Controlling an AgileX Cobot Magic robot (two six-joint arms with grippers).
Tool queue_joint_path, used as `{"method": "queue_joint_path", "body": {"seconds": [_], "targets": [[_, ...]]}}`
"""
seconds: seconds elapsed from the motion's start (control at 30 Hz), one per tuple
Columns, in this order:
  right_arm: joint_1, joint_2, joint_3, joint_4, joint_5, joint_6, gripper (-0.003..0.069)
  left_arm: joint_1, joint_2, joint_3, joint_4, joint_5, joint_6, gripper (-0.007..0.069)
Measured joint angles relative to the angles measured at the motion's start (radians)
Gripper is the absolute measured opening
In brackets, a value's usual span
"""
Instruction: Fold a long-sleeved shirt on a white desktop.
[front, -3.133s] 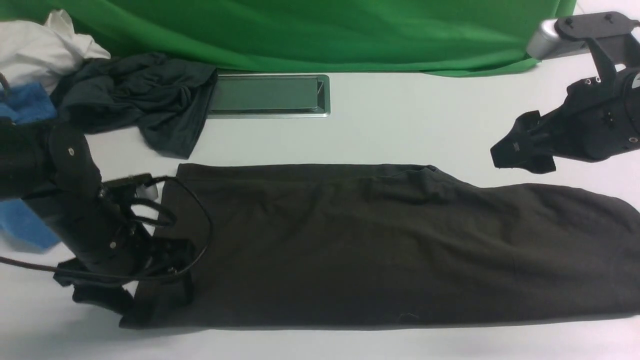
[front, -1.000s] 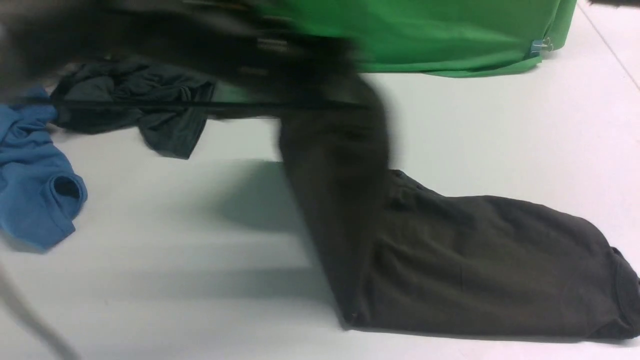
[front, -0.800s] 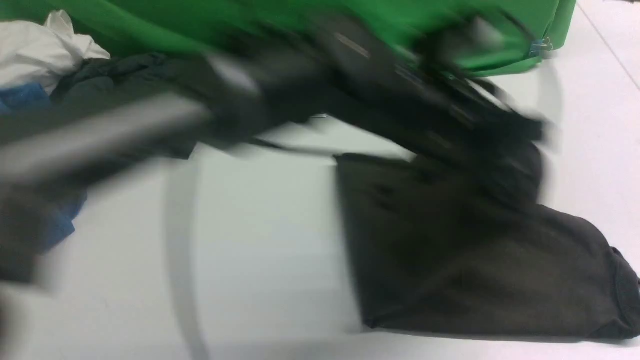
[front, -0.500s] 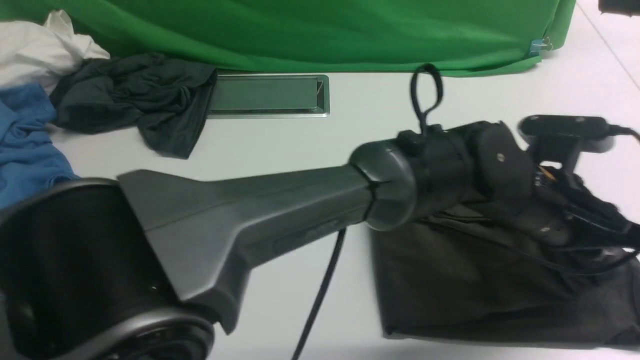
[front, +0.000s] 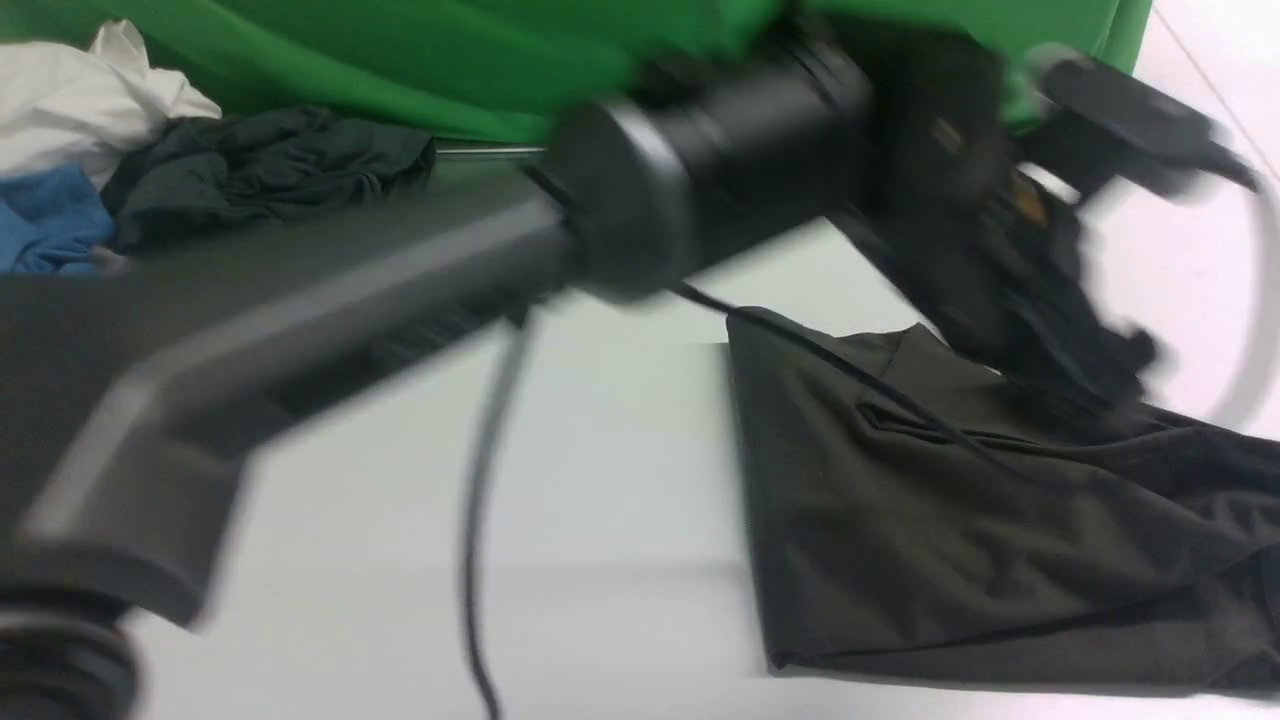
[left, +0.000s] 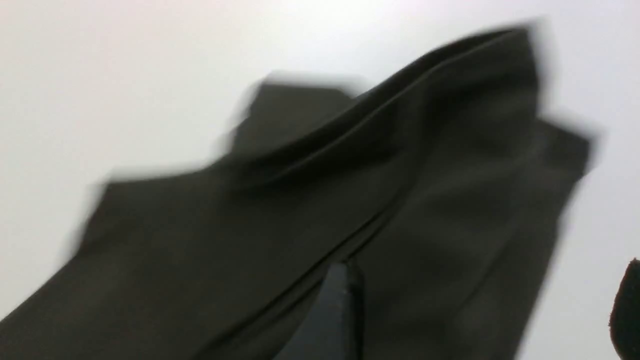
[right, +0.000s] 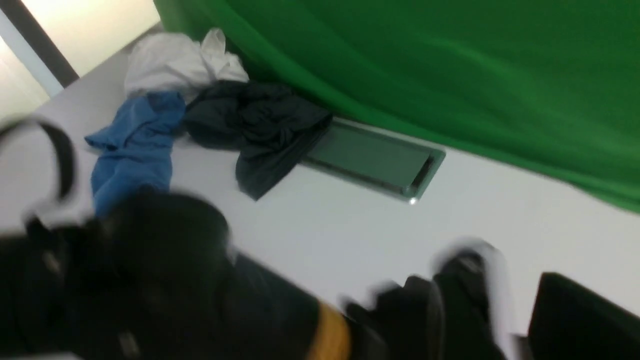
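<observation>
left hand (left: 485, 272) spread over the doubled shirt (front: 900, 540) by the worktop's (front: 600, 480) right edge, moving away after releasing it; right hand (right: 520, 310): cannot tell.

**No readable text in any view**

No word, label, brand, number or sign can be read. The long-sleeved shirt (front: 950, 540) shows only plain dark cloth on the bare white desktop (front: 600, 450). Motion blur smears any marking on the left arm (front: 300, 310) that crosses the front view.
</observation>
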Motion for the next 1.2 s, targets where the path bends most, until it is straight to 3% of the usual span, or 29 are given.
{"method": "queue_joint_path", "body": {"seconds": [0.13,0.17,0.2,0.23,0.27,0.43,0.53,0.67,0.93,1.2], "targets": [[0.0,0.006,-0.003,-0.014,0.013,-0.055,0.0253,0.103,-0.019,0.0,-0.036,0.178,0.0,0.0642],[0.0,0.025,-0.007,-0.023,0.03,-0.073,0.0263,0.152,-0.021,0.016,-0.124,0.239,0.031,0.0556],[0.0,0.035,-0.007,-0.025,0.036,-0.076,0.027,0.168,-0.023,0.027,-0.173,0.252,0.044,0.0519],[0.0,0.07,-0.008,-0.028,0.048,-0.086,0.0283,0.204,-0.025,0.072,-0.255,0.249,0.073,0.0403],[0.0,0.092,-0.008,-0.028,0.052,-0.094,0.0289,0.217,-0.025,0.11,-0.3,0.232,0.085,0.0339],[0.01,0.226,-0.008,-0.031,0.056,-0.116,0.03,0.226,-0.022,0.339,-0.363,0.008,0.124,0.0053],[0.017,0.336,-0.008,-0.032,0.045,-0.131,0.0304,0.208,0.0,0.502,-0.382,-0.164,0.136,0.0018],[0.021,0.478,-0.008,-0.038,0.005,-0.159,0.0327,0.197,0.017,0.602,-0.398,-0.276,0.145,0.0018],[0.045,0.742,0.005,-0.046,-0.025,-0.214,0.0489,0.197,0.015,0.616,-0.4,-0.299,0.146,0.0018],[0.079,0.829,0.005,-0.049,-0.072,-0.246,0.0507,0.197,0.015,0.616,-0.4,-0.301,0.146,0.0018]]}}
